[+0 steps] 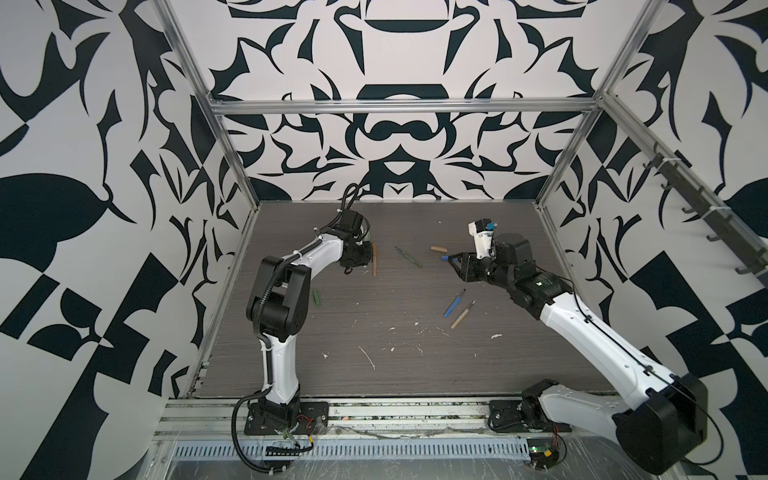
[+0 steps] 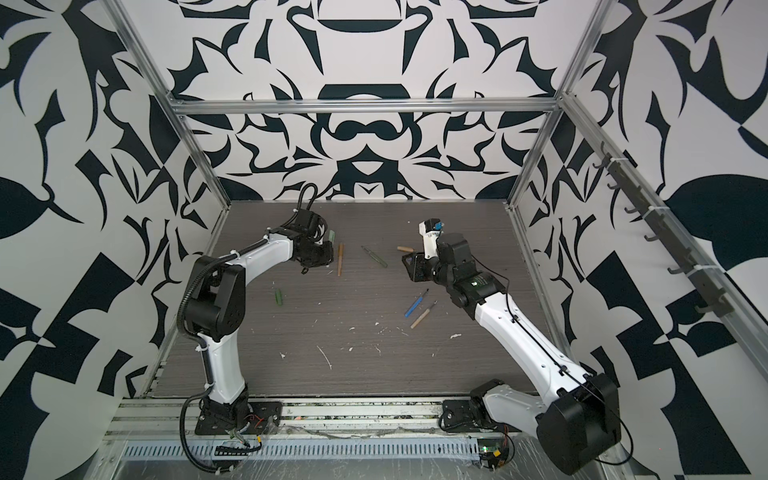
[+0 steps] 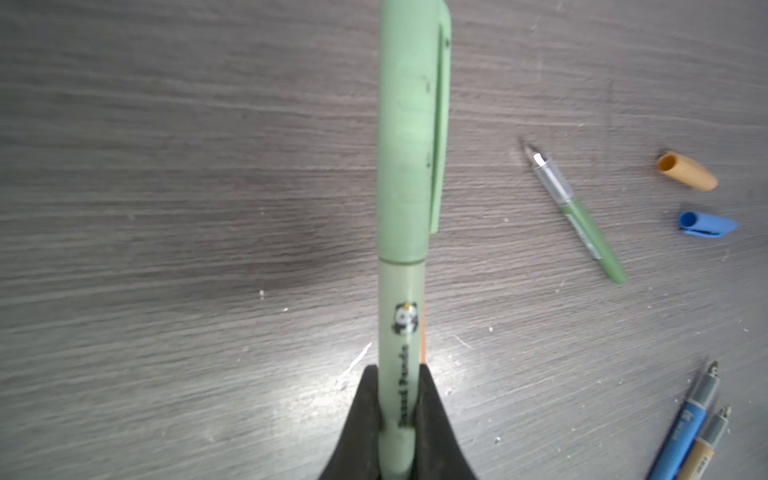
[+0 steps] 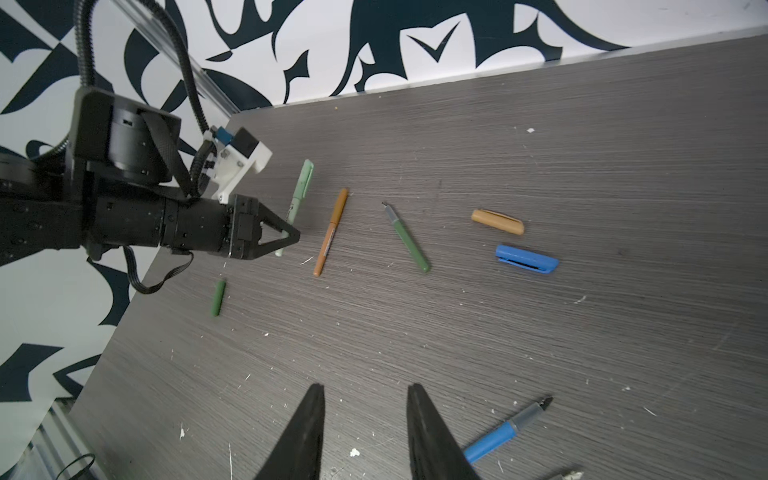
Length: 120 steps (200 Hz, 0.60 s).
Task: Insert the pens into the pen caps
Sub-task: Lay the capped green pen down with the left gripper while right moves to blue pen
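Nearest, toward the front of the grey wood-grain table (image 1: 374,374): blue pen (image 1: 454,303) and tan pen (image 1: 462,314), both uncapped, side by side and almost touching, dark tips pointing away. Dark green cap (image 1: 317,298): loose, alone at the left side. Right gripper (image 4: 366,390): fingers narrowly apart, holding nothing, aimed across the middle of the table. Blue cap (image 4: 525,258): lying flat beyond it, with the tan cap (image 4: 496,221) near but apart. Dark green pen (image 4: 405,237): uncapped, mid-table, well apart from its cap. Ochre-brown pen (image 4: 330,232): capped, lying near the left gripper (image 4: 291,239). That gripper is clamped on the lower barrel of the pale green pen (image 3: 401,332), whose light green cap (image 3: 409,124) sits fully home. Count, as judged: two pens done, three to go. Hazards: the blue cap is short and rounded, so an off-centre pinch may squirt it away or knock the tan cap. A grip over its open mouth would block the pen. The narrow finger gap may land on the cap rather than straddle it. The finished pale green pen, if let go carelessly, may roll into the ochre-brown pen.
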Each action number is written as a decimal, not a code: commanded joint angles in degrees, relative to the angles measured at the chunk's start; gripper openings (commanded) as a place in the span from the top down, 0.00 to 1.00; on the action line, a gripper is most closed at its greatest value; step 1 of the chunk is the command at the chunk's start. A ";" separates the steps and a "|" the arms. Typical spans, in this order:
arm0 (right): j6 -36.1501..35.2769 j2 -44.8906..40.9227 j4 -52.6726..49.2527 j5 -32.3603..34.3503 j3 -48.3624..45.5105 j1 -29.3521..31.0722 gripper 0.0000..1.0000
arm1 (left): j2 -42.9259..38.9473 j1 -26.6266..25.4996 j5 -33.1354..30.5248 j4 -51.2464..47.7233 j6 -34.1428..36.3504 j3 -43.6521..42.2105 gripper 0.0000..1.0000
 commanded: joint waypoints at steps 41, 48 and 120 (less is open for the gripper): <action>1.71 -0.50 1.94 -0.76 -1.86 -0.55 0.64 | 4.98 0.78 1.21 -6.32 1.76 5.18 0.89; 1.67 -0.47 1.95 -0.83 -1.96 -0.59 0.64 | 5.50 0.87 1.12 -6.75 1.84 5.87 0.88; 1.60 -0.11 1.65 -0.80 -1.62 -1.11 0.64 | 8.83 1.04 0.34 -10.53 2.64 10.08 0.82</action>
